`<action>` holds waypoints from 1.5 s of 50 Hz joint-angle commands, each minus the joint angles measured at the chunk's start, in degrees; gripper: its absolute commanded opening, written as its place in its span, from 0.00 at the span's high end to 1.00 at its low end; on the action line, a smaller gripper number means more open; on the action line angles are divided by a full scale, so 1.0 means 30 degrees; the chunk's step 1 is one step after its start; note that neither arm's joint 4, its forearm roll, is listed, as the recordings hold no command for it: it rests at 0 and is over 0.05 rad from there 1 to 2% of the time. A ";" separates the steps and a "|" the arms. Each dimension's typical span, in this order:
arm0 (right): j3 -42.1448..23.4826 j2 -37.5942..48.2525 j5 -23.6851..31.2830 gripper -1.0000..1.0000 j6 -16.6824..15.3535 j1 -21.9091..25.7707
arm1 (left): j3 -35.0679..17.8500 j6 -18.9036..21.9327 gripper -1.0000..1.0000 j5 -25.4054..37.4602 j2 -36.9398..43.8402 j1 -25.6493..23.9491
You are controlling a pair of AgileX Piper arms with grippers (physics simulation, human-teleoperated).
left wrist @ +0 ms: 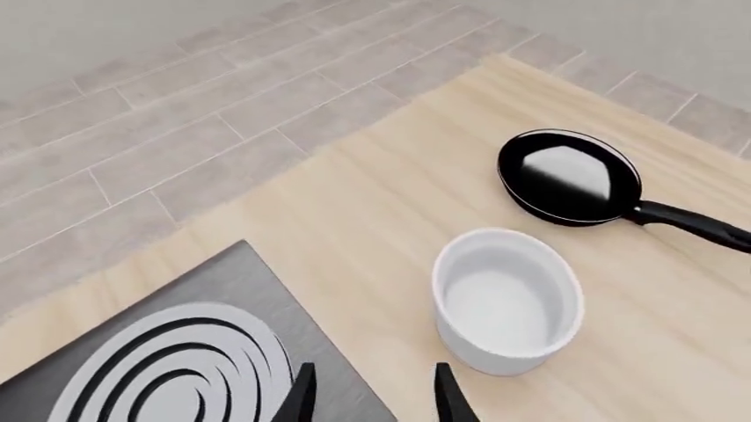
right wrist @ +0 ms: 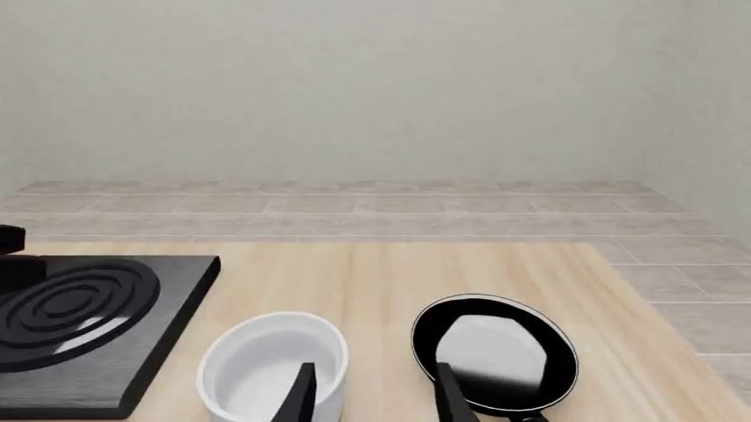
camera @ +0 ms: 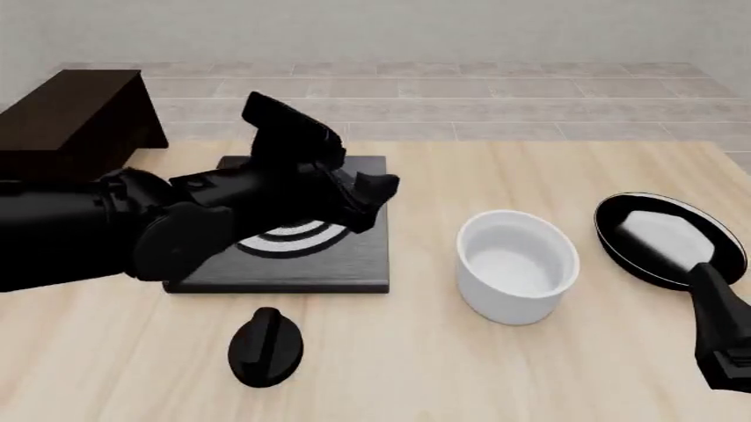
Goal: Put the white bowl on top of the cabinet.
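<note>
The white bowl (camera: pixel 516 264) stands upright on the wooden table, right of the stove plate (camera: pixel 352 264) and left of the black pan (camera: pixel 663 239). The dark cabinet (camera: pixel 76 119) stands at the far left, its flat top bare. My left gripper (camera: pixel 375 193) hovers over the stove plate's right edge, open and empty, apart from the bowl. In the left wrist view the bowl (left wrist: pixel 507 299) lies just beyond the open left gripper (left wrist: pixel 375 400). My right gripper (right wrist: pixel 375 400) is open and empty, with the bowl (right wrist: pixel 273 365) and pan (right wrist: pixel 493 352) ahead of it.
A black knob-like piece (camera: pixel 266 345) lies on the table in front of the stove plate. The pan's handle points toward my right arm (camera: pixel 725 334) at the near right edge. The left arm covers much of the stove plate. Tiled floor lies beyond the table.
</note>
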 commanded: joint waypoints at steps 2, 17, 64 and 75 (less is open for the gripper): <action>0.0011 -0.0025 0.0013 0.00 0.0000 0.0000 | -0.2201 -0.0436 0.00 0.1401 0.1356 -0.0254; 0.0026 0.0010 -0.0031 0.00 0.0002 -0.0001 | -0.5954 0.0166 0.00 0.3603 0.4400 0.0103; 0.0026 0.0013 -0.0033 0.00 -0.0003 -0.0001 | -1.1566 -0.1400 0.00 0.4484 1.0415 -0.1366; 0.0025 0.0006 -0.0031 0.00 -0.0002 0.0001 | -1.2705 -0.1525 0.00 0.4671 1.1803 -0.1598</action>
